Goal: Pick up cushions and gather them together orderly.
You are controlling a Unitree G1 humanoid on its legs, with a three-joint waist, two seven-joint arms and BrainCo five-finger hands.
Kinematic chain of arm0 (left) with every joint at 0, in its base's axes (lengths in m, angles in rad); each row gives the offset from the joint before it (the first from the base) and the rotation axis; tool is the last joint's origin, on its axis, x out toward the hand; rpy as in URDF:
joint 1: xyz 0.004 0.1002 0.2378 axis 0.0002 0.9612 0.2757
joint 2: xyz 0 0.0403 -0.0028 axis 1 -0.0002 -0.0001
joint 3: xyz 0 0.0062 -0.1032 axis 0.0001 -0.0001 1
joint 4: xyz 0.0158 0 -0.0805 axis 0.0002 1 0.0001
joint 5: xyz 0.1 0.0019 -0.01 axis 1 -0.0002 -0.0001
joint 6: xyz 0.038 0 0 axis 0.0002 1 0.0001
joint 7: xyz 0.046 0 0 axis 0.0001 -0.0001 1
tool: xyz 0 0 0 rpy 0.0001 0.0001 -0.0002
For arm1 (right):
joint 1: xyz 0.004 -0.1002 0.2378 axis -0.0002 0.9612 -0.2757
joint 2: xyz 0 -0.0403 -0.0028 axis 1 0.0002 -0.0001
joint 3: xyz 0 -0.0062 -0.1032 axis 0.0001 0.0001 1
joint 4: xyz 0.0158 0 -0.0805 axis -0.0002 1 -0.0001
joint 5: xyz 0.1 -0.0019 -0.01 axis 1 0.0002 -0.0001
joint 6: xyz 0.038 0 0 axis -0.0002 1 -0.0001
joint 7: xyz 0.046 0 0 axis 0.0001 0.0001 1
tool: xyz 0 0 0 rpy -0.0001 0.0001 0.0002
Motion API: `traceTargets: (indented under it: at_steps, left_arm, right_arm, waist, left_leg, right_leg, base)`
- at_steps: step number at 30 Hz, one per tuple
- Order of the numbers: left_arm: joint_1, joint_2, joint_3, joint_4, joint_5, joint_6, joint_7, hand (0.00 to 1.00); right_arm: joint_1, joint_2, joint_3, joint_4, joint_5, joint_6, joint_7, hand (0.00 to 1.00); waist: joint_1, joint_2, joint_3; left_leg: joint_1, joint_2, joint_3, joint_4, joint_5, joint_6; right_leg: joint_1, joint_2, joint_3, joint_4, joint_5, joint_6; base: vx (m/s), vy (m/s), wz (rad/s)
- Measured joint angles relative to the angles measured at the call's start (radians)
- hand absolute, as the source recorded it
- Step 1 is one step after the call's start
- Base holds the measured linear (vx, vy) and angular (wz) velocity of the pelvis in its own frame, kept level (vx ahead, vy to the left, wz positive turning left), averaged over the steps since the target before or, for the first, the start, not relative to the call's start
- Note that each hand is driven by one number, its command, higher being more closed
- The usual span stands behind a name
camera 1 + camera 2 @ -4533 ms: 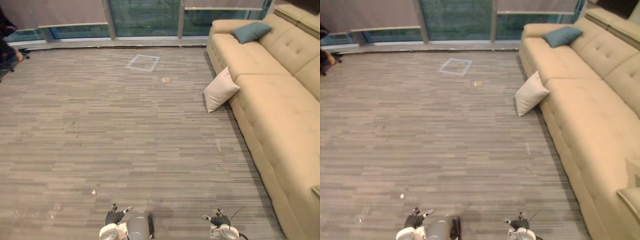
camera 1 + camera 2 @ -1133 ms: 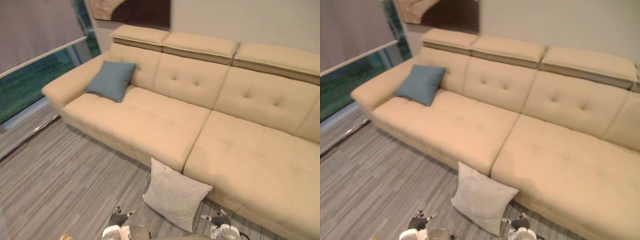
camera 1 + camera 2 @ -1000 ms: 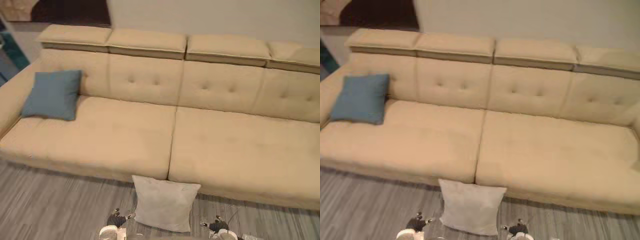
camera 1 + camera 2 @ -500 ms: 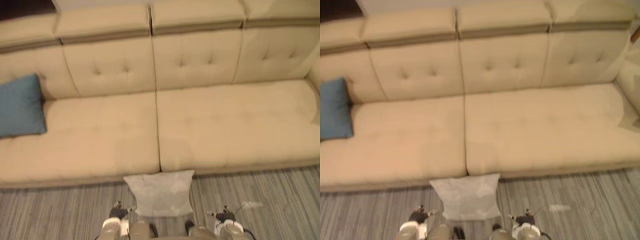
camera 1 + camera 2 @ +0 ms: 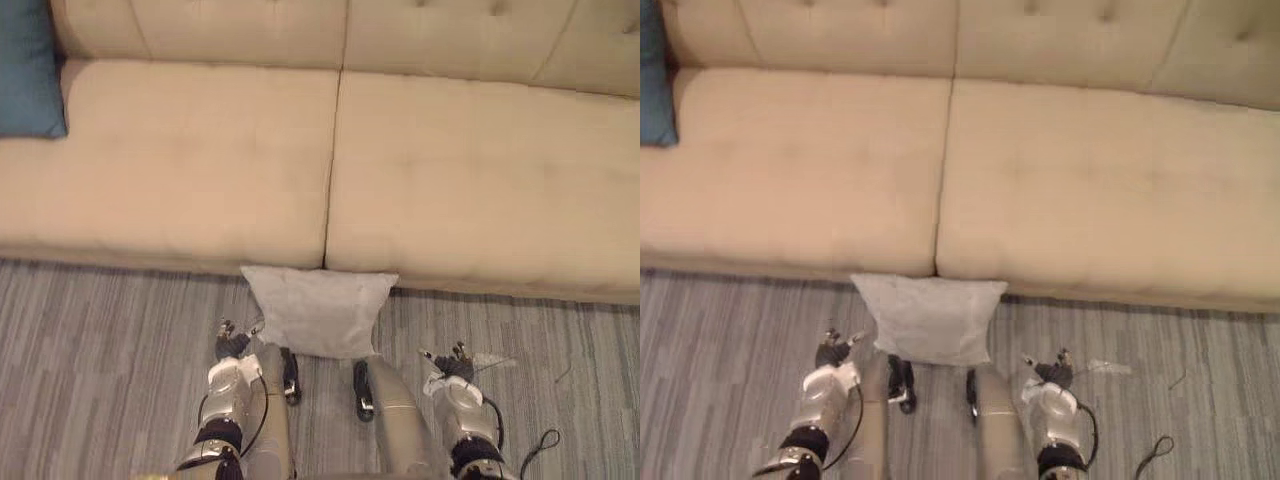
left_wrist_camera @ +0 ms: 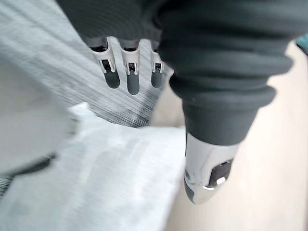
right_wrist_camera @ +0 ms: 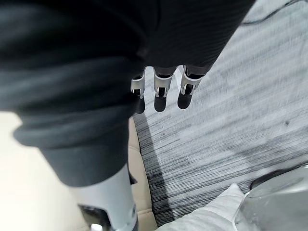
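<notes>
a: what's at left?
b: a blue cushion [image 5: 28, 70] on the tan tufted sofa [image 5: 480, 180], seat's left end; the left hand [image 5: 232, 345], fingers relaxed, empty.
a: then?
b: a pale fabric cushion [image 5: 318, 310] on striped carpet [image 5: 100, 340], leaning on the sofa's front edge, long side along it; the right hand [image 5: 455, 366], likewise slack.

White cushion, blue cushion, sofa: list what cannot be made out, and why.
White cushion: blurred in the left wrist view, partly behind the left robot hand; cut off by the right wrist view's edge.
Blue cushion: cut off at the left eye view's corner.
Sofa: backrest cut off by the top edge.
</notes>
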Motion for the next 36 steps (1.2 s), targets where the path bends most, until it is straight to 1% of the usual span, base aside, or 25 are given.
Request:
traceTargets:
  at_steps: [1, 2, 4, 5, 7, 8, 11, 12, 13, 15, 16, 19, 22, 23, 25, 28, 30, 32, 36]
  left_arm:
    - [-0.014, 0.011, 0.004, -0.012, -0.001, 0.0, 0.006, 0.0]
    - [-0.023, 0.021, 0.005, -0.018, -0.002, 0.0, 0.007, 0.0]
    - [-0.064, 0.051, 0.004, -0.019, -0.002, 0.0, 0.019, 0.0]
    - [-0.101, 0.08, 0.003, -0.019, -0.004, 0.0, 0.023, 0.0]
    - [-0.129, 0.104, -0.005, -0.019, -0.008, 0.0, 0.022, 0.0]
    - [-0.161, 0.133, -0.012, -0.02, -0.013, 0.0, 0.022, 0.0]
    - [-0.253, 0.199, -0.055, -0.051, -0.018, 0.0, 0.022, 0.0]
    - [-0.261, 0.202, -0.058, -0.054, -0.018, 0.0, 0.022, 0.0]
    - [-0.331, 0.225, -0.092, -0.061, -0.018, -0.002, 0.022, 0.0]
    - [-0.414, 0.248, -0.127, -0.065, -0.017, -0.006, 0.022, 0.0]
    - [-0.453, 0.252, -0.143, -0.077, -0.018, -0.007, 0.022, 0.0]
    - [-0.546, 0.25, -0.219, -0.092, -0.021, -0.019, 0.023, 0.0]
    - [-0.619, 0.216, -0.281, -0.094, -0.027, -0.024, 0.033, 0.0]
    - [-0.63, 0.204, -0.288, -0.095, -0.032, -0.024, 0.048, 1.0]
    - [-0.64, 0.176, -0.297, -0.096, -0.041, -0.025, 0.085, 1.0]
    - [-0.643, 0.175, -0.324, -0.118, -0.06, -0.034, 0.132, 1.0]
    - [-0.643, 0.178, -0.344, -0.129, -0.06, -0.034, 0.156, 1.0]
    - [-0.642, 0.18, -0.365, -0.137, -0.06, -0.034, 0.174, 1.0]
    - [-0.617, 0.184, -0.381, -0.176, -0.061, -0.034, 0.177, 1.0]
  right_arm:
    - [-0.028, 0.0, -0.009, 0.0, 0.013, -0.002, -0.002, 0.0]
    - [-0.041, 0.0, -0.015, 0.0, 0.025, -0.003, -0.002, 0.0]
    - [-0.09, -0.004, -0.044, 0.001, 0.034, -0.003, -0.005, 0.0]
    - [-0.128, -0.009, -0.062, 0.001, 0.04, -0.003, -0.004, 0.0]
    - [-0.159, -0.012, -0.079, 0.002, 0.061, -0.003, -0.004, 0.0]
    - [-0.196, -0.019, -0.078, 0.002, 0.074, -0.003, -0.001, 0.0]
    - [-0.298, -0.049, -0.079, 0.002, 0.111, -0.005, 0.001, 0.0]
    - [-0.305, -0.052, -0.078, 0.002, 0.113, -0.006, 0.001, 0.0]
    - [-0.355, -0.074, -0.074, 0.002, 0.125, -0.01, 0.002, 0.0]
    - [-0.426, -0.088, -0.059, 0.002, 0.145, -0.014, 0.006, 0.0]
    - [-0.469, -0.093, -0.035, 0.002, 0.147, -0.019, 0.008, 0.0]
    - [-0.561, -0.102, 0.049, -0.001, 0.15, -0.029, 0.008, 0.0]
    - [-0.623, -0.097, 0.11, -0.004, 0.151, -0.036, -0.011, 0.0]
    - [-0.627, -0.097, 0.128, -0.005, 0.152, -0.039, -0.019, 1.0]
    - [-0.624, -0.095, 0.15, -0.033, 0.154, -0.045, -0.04, 1.0]
    - [-0.626, -0.098, 0.207, -0.1, 0.162, -0.053, -0.071, 1.0]
    - [-0.623, -0.094, 0.222, -0.118, 0.162, -0.054, -0.086, 1.0]
    - [-0.605, -0.1, 0.248, -0.144, 0.161, -0.054, -0.099, 1.0]
    - [-0.566, -0.1, 0.268, -0.21, 0.161, -0.055, -0.1, 1.0]
  waist:
    - [0.002, -0.003, 0.003]
    - [0.002, -0.005, 0.004]
    - [0.003, -0.006, 0.005]
    - [0.002, -0.008, 0.006]
    - [0.003, -0.009, 0.007]
    - [0.003, -0.015, 0.015]
    - [0.003, -0.02, 0.053]
    - [0.003, -0.02, 0.054]
    - [0.003, -0.023, 0.071]
    - [0.003, -0.026, 0.09]
    - [0.003, -0.025, 0.109]
    - [0.003, -0.025, 0.116]
    - [0.003, -0.026, 0.123]
    - [0.002, -0.026, 0.125]
    - [0.002, -0.026, 0.125]
    - [-0.002, -0.026, 0.125]
    - [-0.002, -0.026, 0.125]
    - [-0.003, -0.026, 0.125]
    - [-0.009, -0.027, 0.125]
  left_leg:
    - [-0.07, -0.005, -0.02, 0.043, 0.0, -0.009]
    - [-0.102, -0.007, -0.026, 0.058, 0.003, -0.01]
    - [-0.21, -0.01, -0.036, 0.097, 0.016, -0.014]
    - [-0.303, -0.012, -0.045, 0.128, 0.03, -0.012]
    - [-0.367, -0.011, -0.053, 0.147, 0.039, -0.013]
    - [-0.421, -0.011, -0.054, 0.158, 0.053, -0.01]
    - [-0.526, -0.012, -0.068, 0.178, 0.085, -0.005]
    - [-0.533, -0.013, -0.068, 0.178, 0.087, -0.003]
    - [-0.578, -0.017, -0.066, 0.183, 0.103, 0.005]
    - [-0.624, -0.019, -0.065, 0.188, 0.122, 0.012]
    - [-0.64, -0.019, -0.066, 0.195, 0.124, 0.012]
    - [-0.702, -0.018, -0.067, 0.207, 0.126, 0.011]
    - [-0.729, -0.017, -0.069, 0.211, 0.127, 0.011]
    - [-0.729, -0.017, -0.069, 0.211, 0.127, 0.011]
    - [-0.732, -0.016, -0.069, 0.209, 0.127, 0.01]
    - [-0.746, -0.016, -0.069, 0.198, 0.129, 0.006]
    - [-0.748, -0.016, -0.068, 0.197, 0.131, 0.004]
    - [-0.748, -0.012, -0.068, 0.199, 0.133, 0.004]
    - [-0.74, -0.006, -0.069, 0.201, 0.133, 0.005]
  right_leg:
    - [-0.065, -0.006, -0.014, 0.053, -0.017, -0.001]
    - [-0.095, -0.009, -0.018, 0.074, -0.018, -0.001]
    - [-0.202, -0.019, -0.029, 0.131, -0.017, 0.0]
    - [-0.292, -0.02, -0.033, 0.171, -0.016, 0.001]
    - [-0.354, -0.022, -0.039, 0.196, -0.015, 0.002]
    - [-0.409, -0.023, -0.039, 0.214, -0.01, 0.004]
    - [-0.508, -0.029, -0.051, 0.243, 0.011, 0.005]
    - [-0.516, -0.031, -0.052, 0.244, 0.012, 0.006]
    - [-0.562, -0.04, -0.053, 0.26, 0.018, 0.009]
    - [-0.612, -0.044, -0.054, 0.271, 0.024, 0.004]
    - [-0.628, -0.047, -0.056, 0.28, 0.03, -0.006]
    - [-0.693, -0.051, -0.058, 0.299, 0.03, -0.007]
    - [-0.719, -0.052, -0.061, 0.305, 0.029, -0.006]
    - [-0.72, -0.052, -0.061, 0.305, 0.029, -0.006]
    - [-0.724, -0.052, -0.061, 0.303, 0.027, -0.003]
    - [-0.741, -0.053, -0.065, 0.297, 0.028, -0.004]
    - [-0.746, -0.052, -0.064, 0.296, 0.031, -0.009]
    - [-0.745, -0.051, -0.066, 0.294, 0.033, -0.011]
    - [-0.731, -0.046, -0.069, 0.285, 0.04, -0.014]
  base:
    - [-0.24, -0.083, 0.31]
    - [-0.22, -0.068, 0.31]
    - [-0.24, -0.056, 0.26]
    - [-0.2, -0.042, 0.17]
    - [-0.16, -0.035, 0.09]
    - [-0.13, -0.027, 0.06]
    - [-0.09, -0.003, 0.06]
    - [-0.05, 0.008, 0.16]
    - [-0.03, 0.005, 0.16]
    - [-0.03, 0.006, 0.1]
    - [0.0, 0.0, 0.0]
    - [-0.01, 0.006, 0.02]
    - [0.0, 0.0, 0.0]
    - [0.0, 0.0, 0.0]
    - [0.0, 0.0, 0.0]
    - [0.0, 0.008, 0.03]
    - [0.0, 0.0, 0.0]
    - [0.0, 0.012, -0.04]
    - [0.0, 0.018, -0.08]
